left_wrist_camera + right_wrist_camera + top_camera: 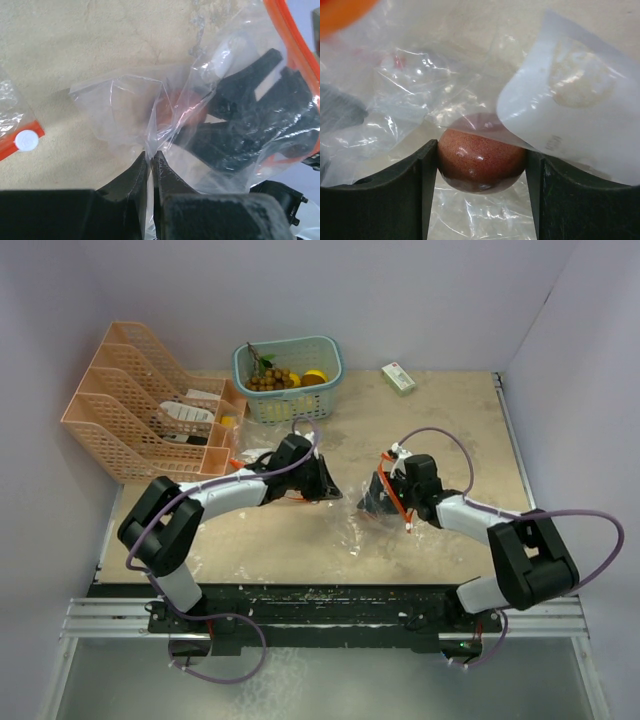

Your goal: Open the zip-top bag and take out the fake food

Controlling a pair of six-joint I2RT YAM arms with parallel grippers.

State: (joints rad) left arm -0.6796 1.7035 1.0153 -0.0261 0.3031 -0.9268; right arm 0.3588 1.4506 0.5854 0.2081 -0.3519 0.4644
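Holding entry, one item in hand.

Item: fake food piece (480, 162), glossy red-brown and rounded, with no marked long axis. It sits low in the middle of the right wrist view, square between the two fingers, and its widest span runs from pad to pad.

Right gripper (482, 150): fingers set fairly wide and clamped on both flanks of the piece. In the left wrist view this gripper shows dark through the clear film at centre right, so it appears to be inside the zip-top bag (120, 107). The orange zip strip (292, 35) runs down the upper right edge.

Left gripper (151, 159): fingers pressed together on a fold of the bag film at lower centre. It lies on the side of the bag away from the right arm.

White label (570, 100): printed on the bag and overlapping the piece's upper right shoulder. Whether the film also lies between pads and piece cannot be told.

Governing relation: the piece is already in the right fingers, and the way out judged likeliest is back along the right arm's own line, towards the zip strip. The left pinch would anchor the film against that pull.

Other stock: a brown cluster (268, 378) and a yellow piece (314, 377) lie in the teal basket (322, 392), in the upper middle of the top view.
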